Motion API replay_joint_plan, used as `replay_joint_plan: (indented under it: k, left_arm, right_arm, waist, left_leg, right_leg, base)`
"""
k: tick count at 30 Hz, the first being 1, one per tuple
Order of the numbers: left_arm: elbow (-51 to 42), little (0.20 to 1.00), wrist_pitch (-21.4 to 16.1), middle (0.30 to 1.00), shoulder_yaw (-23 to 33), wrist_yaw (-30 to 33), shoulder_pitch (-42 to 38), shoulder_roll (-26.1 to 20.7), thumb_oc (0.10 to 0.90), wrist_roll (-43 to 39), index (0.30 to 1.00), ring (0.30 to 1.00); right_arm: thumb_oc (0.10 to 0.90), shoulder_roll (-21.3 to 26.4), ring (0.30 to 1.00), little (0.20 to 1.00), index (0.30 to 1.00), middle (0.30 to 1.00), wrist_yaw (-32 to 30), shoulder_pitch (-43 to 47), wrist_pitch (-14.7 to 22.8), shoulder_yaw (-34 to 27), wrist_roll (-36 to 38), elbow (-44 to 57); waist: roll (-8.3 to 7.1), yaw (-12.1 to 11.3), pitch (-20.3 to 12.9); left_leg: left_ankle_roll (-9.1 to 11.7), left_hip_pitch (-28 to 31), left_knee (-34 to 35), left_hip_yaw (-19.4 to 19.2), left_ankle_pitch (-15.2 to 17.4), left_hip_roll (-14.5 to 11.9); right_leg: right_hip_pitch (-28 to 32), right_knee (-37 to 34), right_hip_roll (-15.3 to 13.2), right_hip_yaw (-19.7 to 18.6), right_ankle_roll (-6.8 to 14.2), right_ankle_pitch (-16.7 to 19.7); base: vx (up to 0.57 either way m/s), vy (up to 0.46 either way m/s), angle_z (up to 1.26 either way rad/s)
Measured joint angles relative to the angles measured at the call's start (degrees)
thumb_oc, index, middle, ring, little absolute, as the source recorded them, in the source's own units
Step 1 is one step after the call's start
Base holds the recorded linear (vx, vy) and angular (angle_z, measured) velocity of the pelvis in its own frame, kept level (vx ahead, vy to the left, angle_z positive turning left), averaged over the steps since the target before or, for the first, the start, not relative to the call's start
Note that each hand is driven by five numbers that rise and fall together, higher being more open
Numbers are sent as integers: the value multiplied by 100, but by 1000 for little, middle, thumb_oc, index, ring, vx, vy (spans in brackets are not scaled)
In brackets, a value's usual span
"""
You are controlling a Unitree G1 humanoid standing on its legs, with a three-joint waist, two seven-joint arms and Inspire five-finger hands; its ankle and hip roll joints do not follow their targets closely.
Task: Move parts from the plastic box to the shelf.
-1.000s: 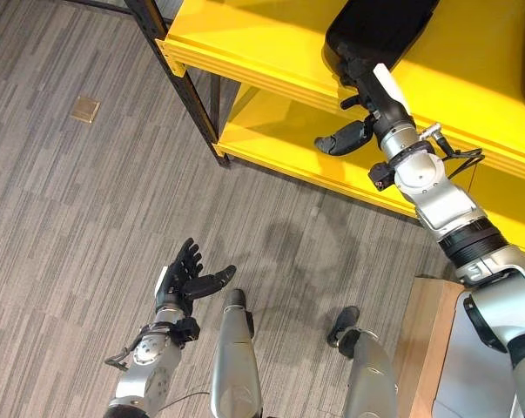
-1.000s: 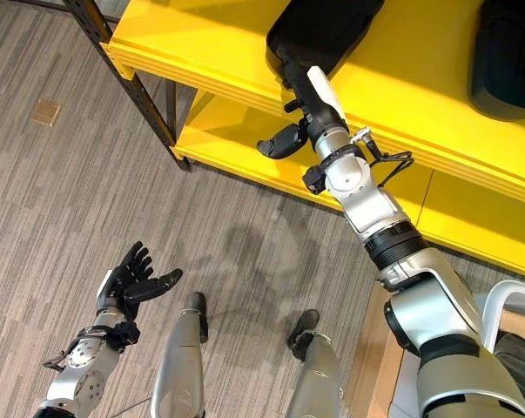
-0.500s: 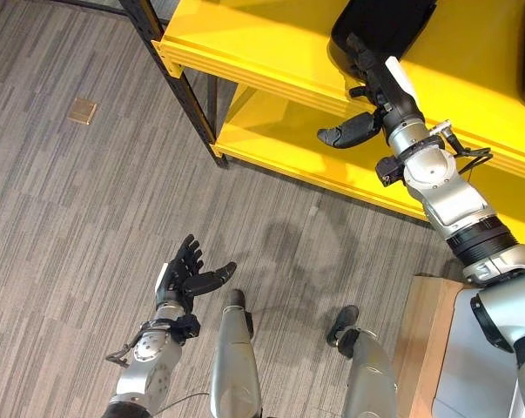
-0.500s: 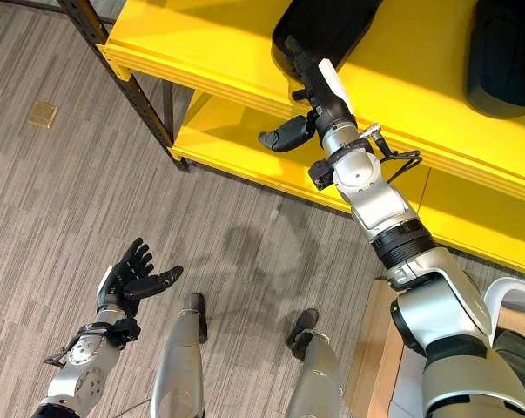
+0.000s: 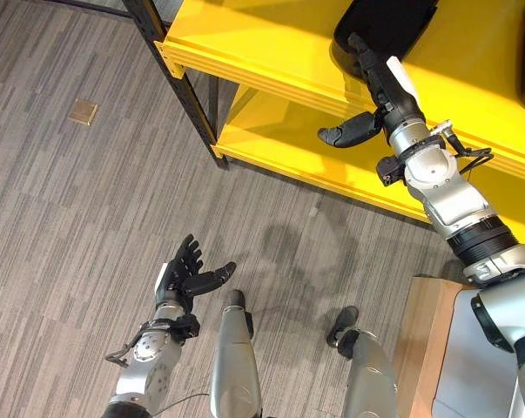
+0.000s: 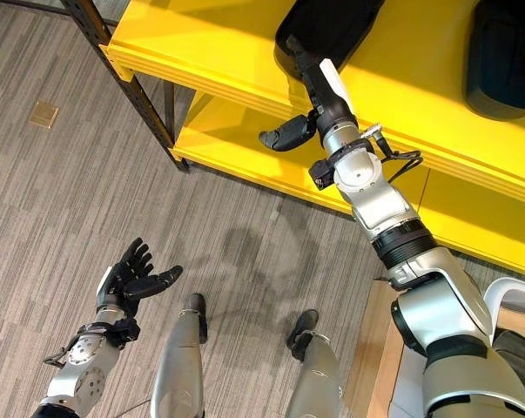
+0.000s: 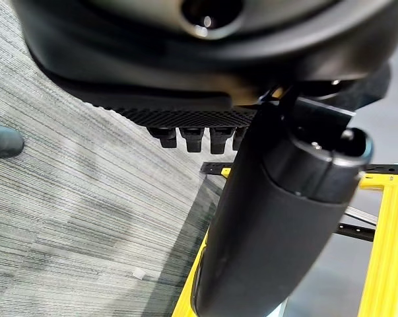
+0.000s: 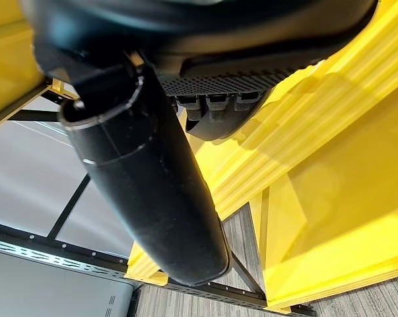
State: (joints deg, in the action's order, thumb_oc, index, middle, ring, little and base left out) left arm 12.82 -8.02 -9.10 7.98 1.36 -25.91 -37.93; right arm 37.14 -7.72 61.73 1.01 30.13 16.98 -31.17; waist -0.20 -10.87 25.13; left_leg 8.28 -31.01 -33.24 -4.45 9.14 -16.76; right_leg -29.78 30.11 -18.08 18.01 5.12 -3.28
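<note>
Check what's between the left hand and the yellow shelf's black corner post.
Bare grey floor in the left eye view: nothing lies between the open left hand and the black corner post of the yellow shelf. A small tan square sits off to the side.

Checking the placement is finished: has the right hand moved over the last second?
Hardly. The right hand has stayed almost still over the yellow shelf, by the black part lying on it.
</note>
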Motion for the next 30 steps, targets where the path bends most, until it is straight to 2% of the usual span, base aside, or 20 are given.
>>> replay_joint_plan:
  k: [11, 20, 22, 30]
  left_arm:
    - [2, 1000, 0, 1000, 5, -1, 37, -2, 900, 0, 1000, 1000]
    - [3, 1000, 0, 1000, 34, -3, 43, -8, 900, -2, 1000, 1000]
    - [3, 1000, 0, 1000, 34, -5, 50, -10, 900, -6, 1000, 1000]
    - [3, 1000, 0, 1000, 36, -9, 40, -20, 900, -9, 1000, 1000]
  right_arm:
    - [900, 26, 1000, 1000, 1000, 1000, -1, -1, 8, -13, 1, -80]
    - [900, 24, 1000, 1000, 1000, 1000, -6, 33, 34, -26, 0, -192]
    - [900, 21, 1000, 1000, 1000, 1000, -18, 133, 75, -27, 0, -437]
    - [900, 114, 1000, 1000, 1000, 1000, -40, 208, 92, -171, -1, -578]
  waist:
    - [0, 119, 0]
    - [2, 105, -1]
    - [4, 109, -2]
    - [5, 113, -2]
  left_leg:
    - [-50, -30, -61, -27, 28, -1]
    - [-60, -28, -59, -60, 31, 6]
    - [-138, -68, -53, -73, 66, 11]
    - [-109, -77, -59, -102, 46, 21]
  right_leg:
    - [15, -127, 8, -16, 21, 73]
    - [3, -140, 9, -23, 33, 107]
    - [10, -193, -1, -21, 8, 82]
    - [-20, -201, -18, -27, 48, 141]
  base:
    - [0, 0, -1]
    - [12, -3, 0]
    - [102, -17, 2]
    - [4, 0, 1]
